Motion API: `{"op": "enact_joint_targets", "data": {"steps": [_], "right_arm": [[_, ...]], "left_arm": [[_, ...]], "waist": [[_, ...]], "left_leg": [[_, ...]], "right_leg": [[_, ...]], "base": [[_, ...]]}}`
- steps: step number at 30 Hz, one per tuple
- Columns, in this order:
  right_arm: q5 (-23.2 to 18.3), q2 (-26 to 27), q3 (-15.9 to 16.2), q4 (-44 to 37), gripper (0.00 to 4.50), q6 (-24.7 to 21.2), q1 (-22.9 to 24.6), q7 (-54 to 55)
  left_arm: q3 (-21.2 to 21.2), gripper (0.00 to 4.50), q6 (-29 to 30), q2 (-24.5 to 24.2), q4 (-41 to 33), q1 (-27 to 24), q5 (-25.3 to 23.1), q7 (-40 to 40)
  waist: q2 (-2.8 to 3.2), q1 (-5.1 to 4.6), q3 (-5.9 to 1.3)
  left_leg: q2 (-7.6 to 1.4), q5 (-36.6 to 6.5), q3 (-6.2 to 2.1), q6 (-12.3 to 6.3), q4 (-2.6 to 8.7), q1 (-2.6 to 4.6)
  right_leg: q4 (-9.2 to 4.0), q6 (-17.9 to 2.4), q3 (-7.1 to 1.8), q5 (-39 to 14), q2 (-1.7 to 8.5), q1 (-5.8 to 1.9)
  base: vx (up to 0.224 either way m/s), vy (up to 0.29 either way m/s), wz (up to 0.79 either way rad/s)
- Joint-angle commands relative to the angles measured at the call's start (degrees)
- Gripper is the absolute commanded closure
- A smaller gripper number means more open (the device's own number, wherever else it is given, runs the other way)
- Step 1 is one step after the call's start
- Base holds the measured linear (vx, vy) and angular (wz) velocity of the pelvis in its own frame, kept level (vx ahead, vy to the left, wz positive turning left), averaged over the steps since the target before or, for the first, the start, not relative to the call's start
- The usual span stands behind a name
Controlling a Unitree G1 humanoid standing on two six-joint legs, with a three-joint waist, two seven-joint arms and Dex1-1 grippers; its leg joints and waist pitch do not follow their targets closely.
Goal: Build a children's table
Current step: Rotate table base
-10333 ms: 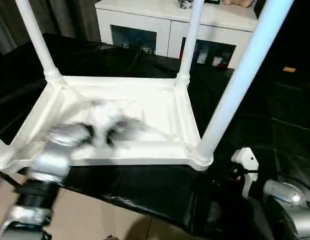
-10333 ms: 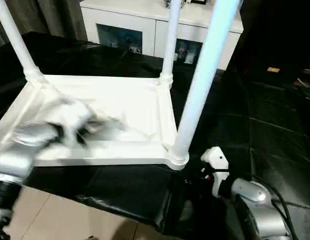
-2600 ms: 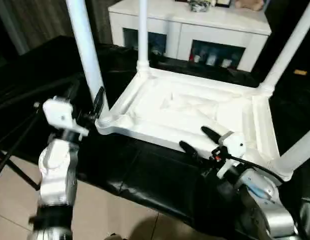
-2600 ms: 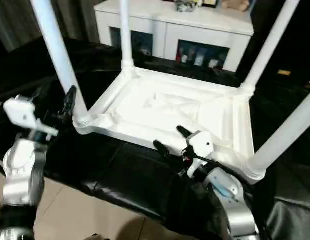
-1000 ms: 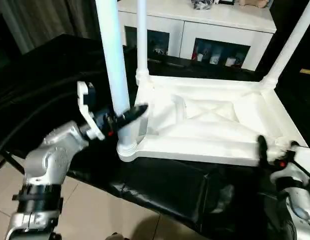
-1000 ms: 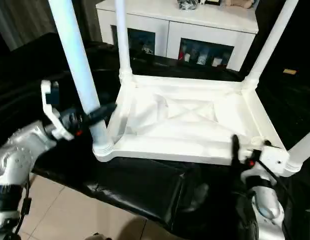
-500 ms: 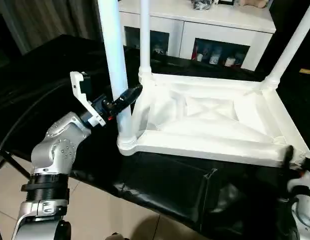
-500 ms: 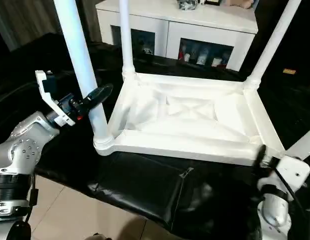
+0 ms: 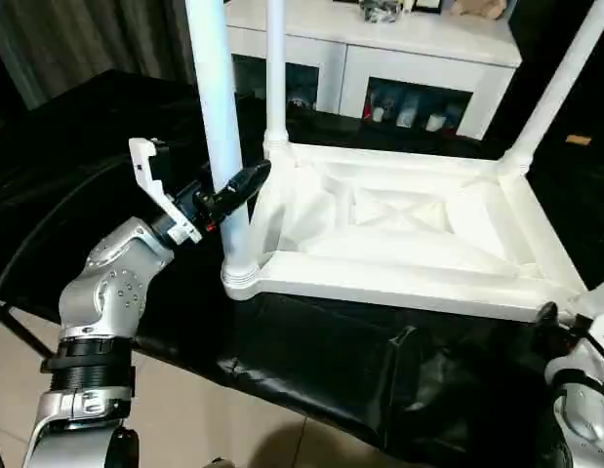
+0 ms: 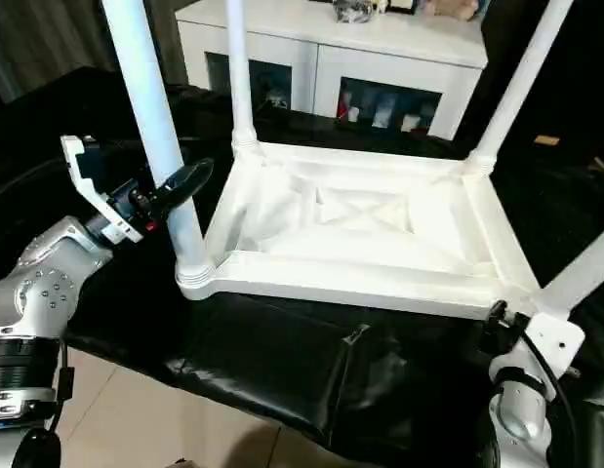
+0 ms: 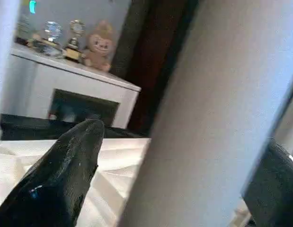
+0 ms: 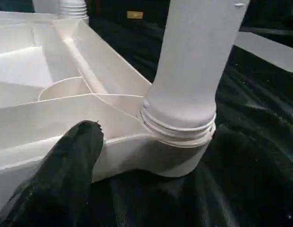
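Since a second ago the left gripper [image 9: 226, 194] has risen up the near-left leg [image 9: 216, 117] of the children's table [image 9: 419, 239], and the right gripper [image 10: 499, 327] has moved along the near rim toward 5 o'clock in the head view. That table lies upside down on the black cover [image 9: 321, 361], ribbed underside up, its four legs standing upward. At 9 o'clock of the tabletop, the left gripper's two black fingers [image 11: 66, 175] stand wide apart with the near-left leg between them, one finger on each side; whether they press the leg cannot be told. At 5 o'clock, the right gripper sits just beside the near-right corner, where the near-right leg [image 12: 191, 71] meets its ringed socket. In the right wrist view one black finger [image 12: 66, 175] reaches toward the table's rim below that socket; its jaws are spread wide and hold nothing visible. Behind the table, at 12 o'clock, stands a white cabinet [image 9: 380, 49] with glass-fronted doors.
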State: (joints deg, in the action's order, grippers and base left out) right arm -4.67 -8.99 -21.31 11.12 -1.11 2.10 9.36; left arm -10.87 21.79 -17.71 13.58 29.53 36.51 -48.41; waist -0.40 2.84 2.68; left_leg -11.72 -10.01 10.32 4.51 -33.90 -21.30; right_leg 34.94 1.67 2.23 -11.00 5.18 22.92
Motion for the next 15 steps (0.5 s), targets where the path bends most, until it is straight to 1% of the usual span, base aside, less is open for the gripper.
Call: {"op": "enact_joint_targets", "data": {"steps": [1, 3, 4, 5, 6, 7, 8, 9, 10, 11, 12, 13, 14, 15], "right_arm": [[-0.68, 0.21, 2.86, 2.64, 0.27, -2.62, -0.59, -2.85], [-1.25, -0.54, 4.32, 2.91, 0.27, -2.27, -1.73, -6.0], [-1.31, -0.8, 4.92, 3.12, 0.27, -2.16, -2.16, -7.22], [-1.63, -0.89, 5.35, 3.45, 0.27, -2.23, -2.72, -8.41], [-1.93, -1.02, 6.04, 4.13, 0.27, -2.88, -3.46, -9.95], [-1.92, -1.18, 6.65, 4.78, 0.27, -3.28, -4.08, -11.09], [-1.99, -1.3, 7.18, 5.41, 0.27, -3.01, -4.84, -12.22], [-3.14, -1.26, 8.27, 6.21, 0.27, -3.48, -6.46, -15.73], [-3.81, -1.18, 8.85, 6.46, 0.27, -3.87, -7.2, -17.52], [-3.81, -1.18, 8.85, 6.46, 0.27, -3.87, -7.2, -17.52], [-4.44, -1.07, 9.43, 6.8, 0.27, -4.04, -8.24, -19.35], [-5.16, -0.95, 9.93, 7.08, 0.27, -4.46, -9.2, -21.06], [-5.67, -0.92, 10.21, 7.34, 0.27, -4.7, -9.84, -22.22], [-6.28, -0.91, 10.87, 7.63, 0.27, -4.73, -10.95, -24.17]], "left_arm": [[1.54, 0.06, 1.89, -0.2, -3.16, -0.11, 1.44, -1.8], [1.71, 0.06, 4.37, -0.79, -5.61, -0.82, 3.56, -3.17], [1.73, 0.06, 5.38, -0.94, -6.62, -1.11, 4.4, -3.62], [1.97, 0.06, 6.91, -1.27, -7.99, -1.54, 5.61, -4.42], [2.41, 0.06, 8.51, -1.73, -9.52, -2.11, 6.78, -5.33], [2.79, 0.06, 9.66, -2.1, -10.69, -2.56, 7.57, -6.06], [3.29, 0.06, 10.95, -2.52, -12.1, -3.12, 8.43, -6.68], [4.26, 0.06, 13.28, -3.43, -14.57, -4.13, 9.87, -7.96], [4.66, 0.06, 14.33, -3.86, -15.64, -4.59, 10.53, -8.57], [4.66, 0.06, 14.33, -3.86, -15.64, -4.59, 10.53, -8.57], [4.76, 0.06, 16.05, -4.29, -16.83, -5.08, 11.92, -9.11], [4.66, 0.06, 17.54, -4.48, -17.73, -5.42, 13.36, -9.42], [4.52, 0.06, 18.65, -4.6, -18.39, -5.65, 14.41, -9.51], [4.05, 0.06, 20.05, -4.42, -19.06, -5.87, 15.97, -8.98]], "waist": [[0.34, -0.15, -2.51], [0.22, -0.39, -2.37], [-0.27, -0.64, -2.43], [0.04, -0.77, -2.5], [0.1, -0.83, -2.45], [0.11, -0.91, -2.52], [0.04, -1.01, -2.43], [0.16, -1.03, -2.5], [0.1, -1.07, -2.52], [0.16, -0.97, -2.49], [0.04, -0.98, -2.52], [0.14, -0.83, -2.63], [0.13, -0.81, -2.7], [0.15, -0.69, -2.72]], "left_leg": [[-0.3, -25.02, -0.48, 2.1, 5.13, 0.7], [-0.24, -26.44, -0.46, 2.07, 5.03, 0.94], [-0.16, -26.6, -0.47, 1.95, 4.94, 0.75], [-0.2, -26.15, -0.58, 1.88, 4.99, 0.55], [-0.24, -26.06, -0.62, 1.81, 5.01, 0.59], [-0.34, -26.33, -0.62, 1.85, 4.97, 0.77], [-0.37, -26.48, -0.59, 1.81, 5.04, 0.77], [-0.45, -26.62, -0.59, 1.92, 5.05, 0.89], [-0.46, -26.75, -0.5, 1.77, 5.0, 0.94], [-0.47, -26.33, -0.42, 1.75, 5.08, 0.92], [-0.49, -25.95, -0.33, 1.72, 5.01, 0.98], [-0.52, -25.43, -0.22, 1.7, 4.93, 1.12], [-0.52, -24.82, -0.22, 1.7, 4.91, 1.0], [-0.56, -23.27, -0.2, 1.7, 4.97, 0.82]], "right_leg": [[-5.54, -5.02, -1.11, -24.22, 1.49, -1.31], [-5.89, -4.9, -1.09, -25.96, 1.46, -0.95], [-5.9, -4.68, -1.0, -26.88, 1.47, -1.07], [-5.77, -4.7, -0.97, -27.4, 1.62, -1.24], [-5.92, -4.73, -1.0, -27.6, 1.66, -1.08], [-5.74, -5.44, -1.01, -26.82, 1.56, -0.92], [-5.81, -5.61, -1.03, -26.59, 1.49, -0.86], [-5.58, -6.18, -1.05, -25.41, 1.37, -0.88], [-5.43, -6.95, -1.15, -24.11, 1.3, -0.79], [-5.44, -7.41, -1.22, -23.22, 1.26, -0.83], [-5.44, -7.58, -1.29, -22.55, 1.23, -0.8], [-5.15, -8.43, -1.39, -21.11, 1.22, -0.78], [-4.93, -8.86, -1.41, -20.12, 1.24, -0.96], [-4.75, -9.37, -1.45, -18.39, 1.23, -1.21]], "base": [[0.0, 0.0, 0.0], [0.0, 0.0, 0.0], [0.0, 0.0, 0.0], [0.0, 0.0, 0.0], [0.0, 0.0, 0.0], [0.0, 0.0, 0.0], [0.0, 0.0, 0.0], [0.0, 0.0, 0.0], [0.0, 0.0, 0.0], [0.0, 0.0, 0.0], [0.0, 0.0, 0.0], [0.0, 0.0, 0.0], [0.0, 0.0, 0.0], [0.0, 0.0, 0.0]]}}
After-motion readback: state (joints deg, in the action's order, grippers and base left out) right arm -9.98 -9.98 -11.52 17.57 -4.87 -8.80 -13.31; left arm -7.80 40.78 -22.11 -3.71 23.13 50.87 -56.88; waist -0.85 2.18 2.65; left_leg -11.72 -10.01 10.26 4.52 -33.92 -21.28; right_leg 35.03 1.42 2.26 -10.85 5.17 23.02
